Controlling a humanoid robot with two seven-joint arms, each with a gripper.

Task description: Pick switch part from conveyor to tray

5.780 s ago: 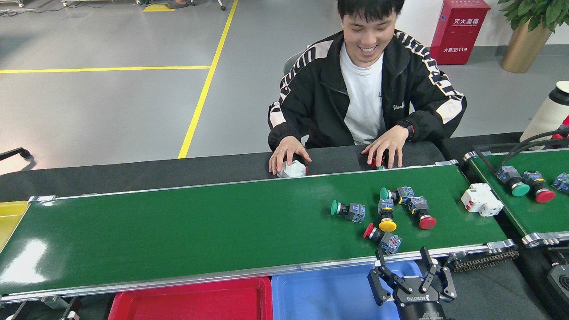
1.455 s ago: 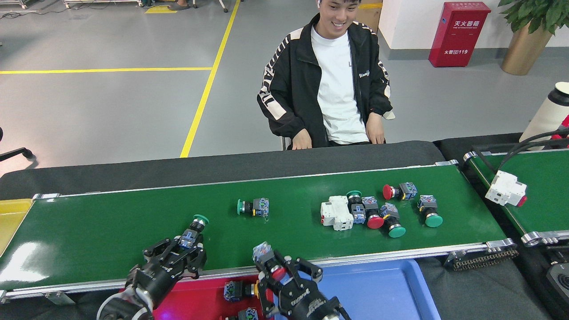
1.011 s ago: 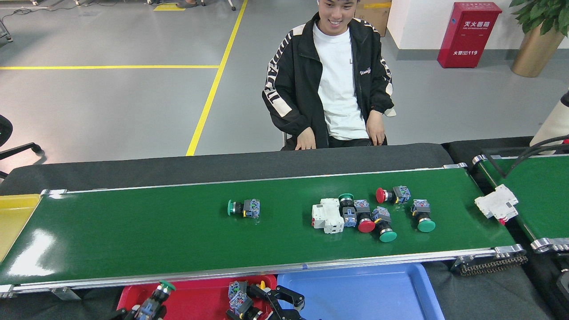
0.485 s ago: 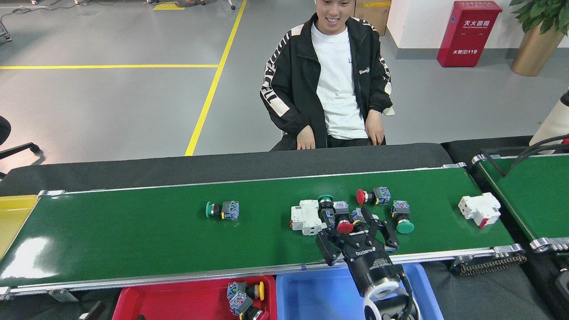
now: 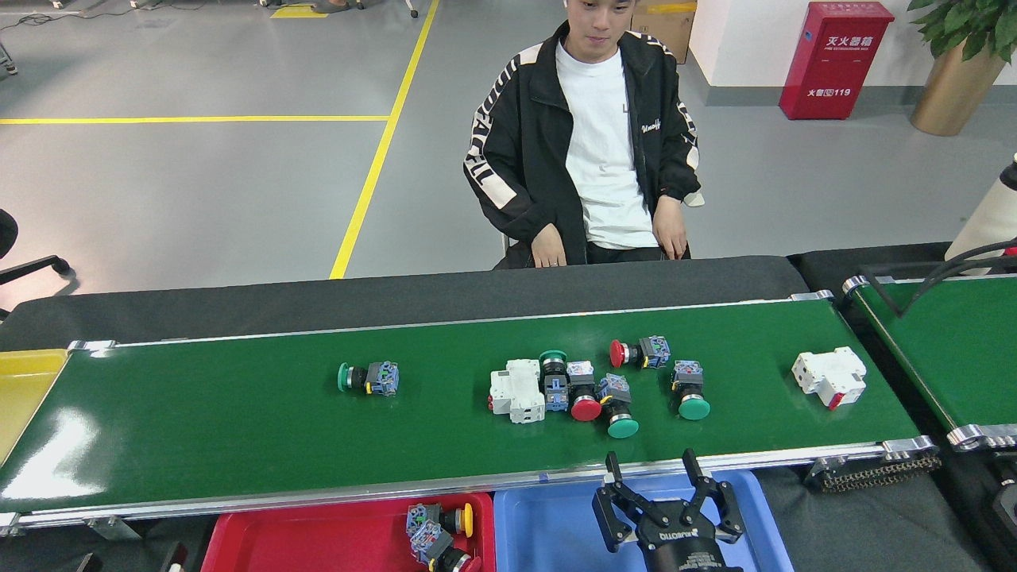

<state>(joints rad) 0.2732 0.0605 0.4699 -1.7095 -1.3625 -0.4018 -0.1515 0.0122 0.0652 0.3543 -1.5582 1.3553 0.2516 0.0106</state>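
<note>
Right gripper (image 5: 653, 465): jaws spread wide and empty, hovering over the blue tray (image 5: 556, 532), fingertips just short of the near rail of the conveyor (image 5: 238, 429).
Left gripper: fingertips just in view at the bottom left edge, state unknown.
Nearest switch part: green-capped switch (image 5: 619, 411), straight ahead of the jaws and slightly left, cap turned toward them, body pointing away.
Crowding: red-capped switch (image 5: 583, 395) touching it on the left, then another green-capped switch (image 5: 554, 375) and a white breaker (image 5: 517, 391) farther left of the jaws; lone green switch (image 5: 689, 389) ahead and right, standing a little apart; red switch (image 5: 640, 352) farther beyond.
Far left of jaws: single green switch (image 5: 368, 377), well apart from the rest.
Far right of jaws: second white breaker (image 5: 829, 376).
Step in hand, judged: reaching out over the rail for one switch from the cluster.
Doing it well: better to take the lone green switch ahead-right, or else close across the narrow neck of the nearest one, jaws set crosswise to its length, to avoid dragging its red neighbour.
Belt: likely carrying parts leftward, so aim a touch ahead of the target.
Delivery: red tray (image 5: 318, 540), left of the jaws, already holding switches (image 5: 433, 534); probable drop place.
</note>
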